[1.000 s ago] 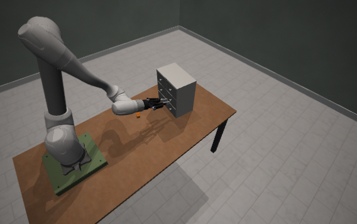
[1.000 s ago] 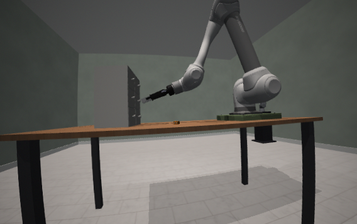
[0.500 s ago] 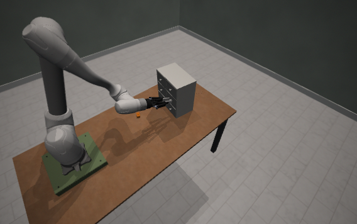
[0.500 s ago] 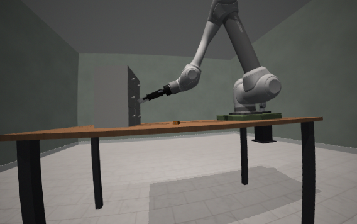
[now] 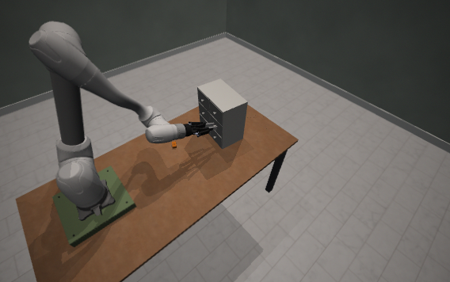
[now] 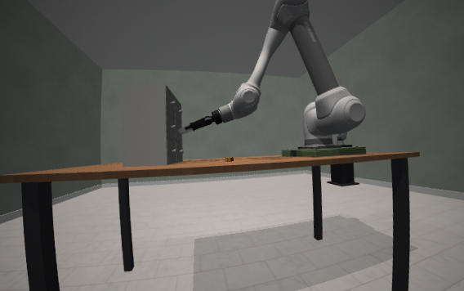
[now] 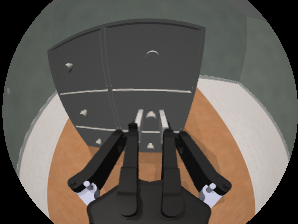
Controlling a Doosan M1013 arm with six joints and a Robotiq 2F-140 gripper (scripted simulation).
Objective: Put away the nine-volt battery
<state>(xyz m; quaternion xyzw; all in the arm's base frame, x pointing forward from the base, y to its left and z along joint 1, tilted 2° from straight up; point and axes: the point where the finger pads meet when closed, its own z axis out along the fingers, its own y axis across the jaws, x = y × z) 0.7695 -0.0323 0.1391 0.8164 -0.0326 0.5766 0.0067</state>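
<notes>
Gripper, black with pale fingertips [image 5: 213,126] [image 6: 182,130], stands at the dark front of the small grey chest with a pale top [image 5: 234,123] [image 6: 144,123] [image 7: 131,62]. You have its fingers a little apart, with nothing clamped between them. From the wrist, you see the small pale rounded knob [image 7: 151,115] of the right column's middle drawer in the gap between the fingertips; you cannot tell whether either tip touches it. You look at three rows of drawers in two columns, a narrower left one and a wider right one, and every front looks pushed in. The chest stands upright toward the far right end of the brown wooden table [image 5: 170,198] [image 6: 261,162] [image 7: 62,170] in the top view. Your small orange nine-volt battery [image 5: 174,145] [image 6: 229,158] lies on the table between the chest and the green rectangular base plate [image 5: 73,240] [image 6: 289,153], nearer the chest and well apart from it. In the top view, your smooth grey six-joint arm [image 5: 101,85] [image 6: 267,51] reaches from that plate at the near left toward the drawer fronts, its wrist above the table
</notes>
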